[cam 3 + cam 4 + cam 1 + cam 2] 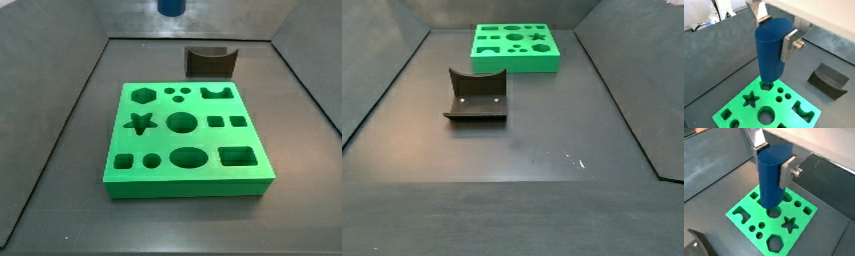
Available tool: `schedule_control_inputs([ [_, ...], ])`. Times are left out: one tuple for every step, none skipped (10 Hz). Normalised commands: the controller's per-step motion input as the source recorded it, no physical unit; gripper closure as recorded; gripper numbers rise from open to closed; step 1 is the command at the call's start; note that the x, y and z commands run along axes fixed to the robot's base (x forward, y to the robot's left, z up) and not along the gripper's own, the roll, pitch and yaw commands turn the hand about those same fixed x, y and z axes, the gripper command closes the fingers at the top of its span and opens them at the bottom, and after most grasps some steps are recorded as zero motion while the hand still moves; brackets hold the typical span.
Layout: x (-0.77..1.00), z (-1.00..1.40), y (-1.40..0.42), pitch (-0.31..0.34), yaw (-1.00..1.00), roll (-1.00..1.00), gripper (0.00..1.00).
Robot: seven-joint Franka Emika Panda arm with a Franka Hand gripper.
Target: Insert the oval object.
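Oval object (772, 50): clamped upright in gripper (776, 34), held well above green board (187, 176); to be centred over oval hole (189, 156), long axes matched, before descent.

The oval object (773, 50) is showing a deep, even blue in both wrist views (773, 175), and a small patch of the same blue is showing at the upper edge of a side view (171, 6). The gripper (777, 34) holding it above the board is showing silver fingers (790, 46). The green board (185, 135) is showing bright green, its shaped holes reading as darker green. The dark grey block (477, 95) is looking charcoal, nearly black. The table (516, 150) is showing a plain matte dark grey, with a few pale specks.
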Motion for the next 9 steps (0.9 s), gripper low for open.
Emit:
schedule_control_inputs([
  [-0.07, -0.70, -0.58, -0.116, -0.61, 0.00, 1.00],
  [-0.04, -0.64, -0.58, -0.100, -0.59, 0.00, 1.00],
  [-0.02, -0.58, -0.57, -0.097, -0.59, 0.00, 1.00],
  [0.00, -0.45, -0.52, -0.073, -0.59, -0.02, 1.00],
  [0.00, -0.35, -0.42, -0.073, -0.65, -0.07, 1.00],
  [0.00, -0.42, -0.29, -0.090, -0.81, -0.04, 1.00],
  [-0.01, -0.52, -0.19, -0.084, -0.93, 0.00, 1.00],
  [0.00, -0.49, -0.15, -0.067, -0.95, -0.02, 1.00],
  [0.00, -0.48, -0.15, -0.060, -0.94, -0.02, 1.00],
])
